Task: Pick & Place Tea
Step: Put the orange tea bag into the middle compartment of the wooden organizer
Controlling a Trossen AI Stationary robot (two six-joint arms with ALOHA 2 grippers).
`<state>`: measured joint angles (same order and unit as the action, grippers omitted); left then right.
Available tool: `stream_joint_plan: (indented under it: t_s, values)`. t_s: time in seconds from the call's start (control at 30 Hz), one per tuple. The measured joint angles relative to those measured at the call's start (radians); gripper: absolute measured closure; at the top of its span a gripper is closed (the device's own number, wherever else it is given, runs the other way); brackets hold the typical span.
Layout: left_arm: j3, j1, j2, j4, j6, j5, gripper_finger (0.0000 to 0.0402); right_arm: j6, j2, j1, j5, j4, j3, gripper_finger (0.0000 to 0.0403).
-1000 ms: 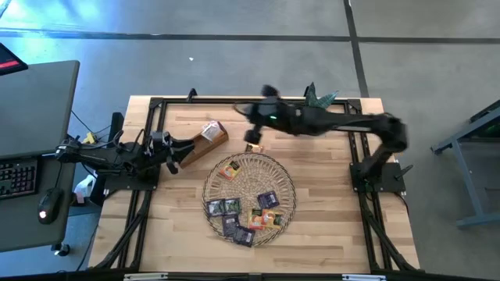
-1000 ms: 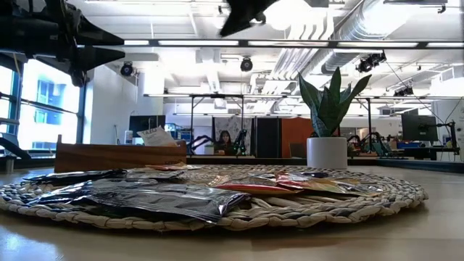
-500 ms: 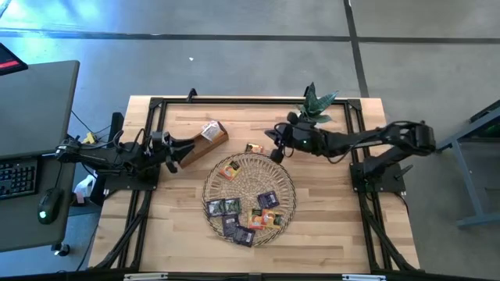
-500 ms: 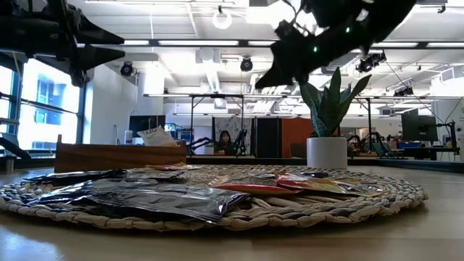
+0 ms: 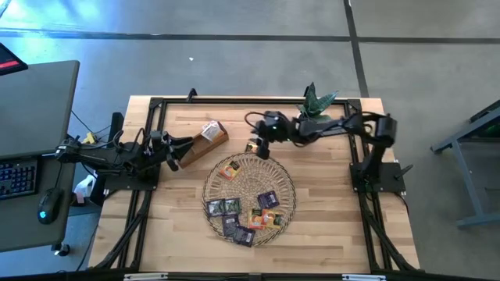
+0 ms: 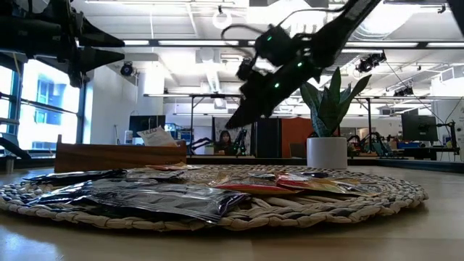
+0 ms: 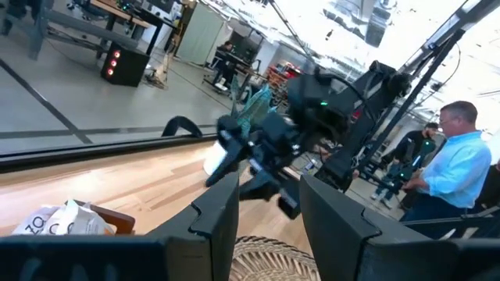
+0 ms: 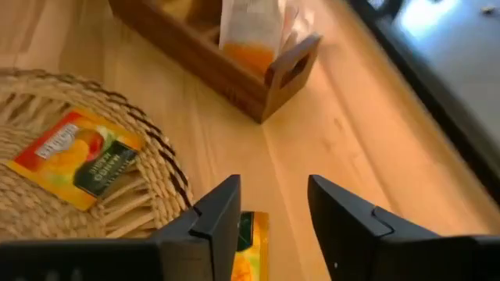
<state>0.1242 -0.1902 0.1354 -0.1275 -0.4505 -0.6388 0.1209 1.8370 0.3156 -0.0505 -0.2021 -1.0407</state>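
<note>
Above the far edge of the wicker tray point(image 5: 226, 204), my right tool point(image 5: 262, 148) hangs with its two fingers point(image 8: 209, 222) spread apart and nothing between them. Just under it, a lone orange tea sachet point(image 5: 252, 147) lies flat on the bare wood of the surface point(image 5: 328, 211), just outside the tray's rim; in my right wrist view the same sachet point(image 8: 250, 246) shows in the gap between the fingers, low down and partly cut off. Beside it, on the tray's woven edge, lies another orange-and-green sachet point(image 8: 76, 158).

Most of the tea point(image 5: 250, 211) sits in the tray: a cluster of dark sachets and a few orange ones toward the near side, with the one orange sachet point(image 5: 229, 168) alone toward the far left. From the low view they lie flat and overlapping across the weave point(image 6: 174, 196).

Left of the tray stands the brown wooden box point(image 5: 201, 144), lying at an angle on the surface, with a white-and-orange packet point(image 8: 254, 27) standing up in one of its compartments.

My left tool point(image 5: 173, 150) rests at the left side of the surface, just beside the near end of the box, fingers point(image 7: 215, 215) parted and empty.

A potted plant point(image 5: 316, 101) stands at the far right of the surface. In my left wrist view a person in a light blue shirt point(image 7: 457, 168) stands in the room beyond.
</note>
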Motion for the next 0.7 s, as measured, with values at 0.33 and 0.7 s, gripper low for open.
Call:
stream_joint_plan:
  t_s: [0.33, 0.7]
  values:
    - [0.0, 0.0, 0.0, 0.005, 0.0, 0.0, 0.0266, -0.016, 0.194, 0.083, -0.169, 0.225, -0.199, 0.0234]
    - [0.0, 0.0, 0.0, 0.006, 0.0, -0.001, 0.0266, -0.011, 0.249, 0.08, -0.154, 0.188, -0.2, 0.023]
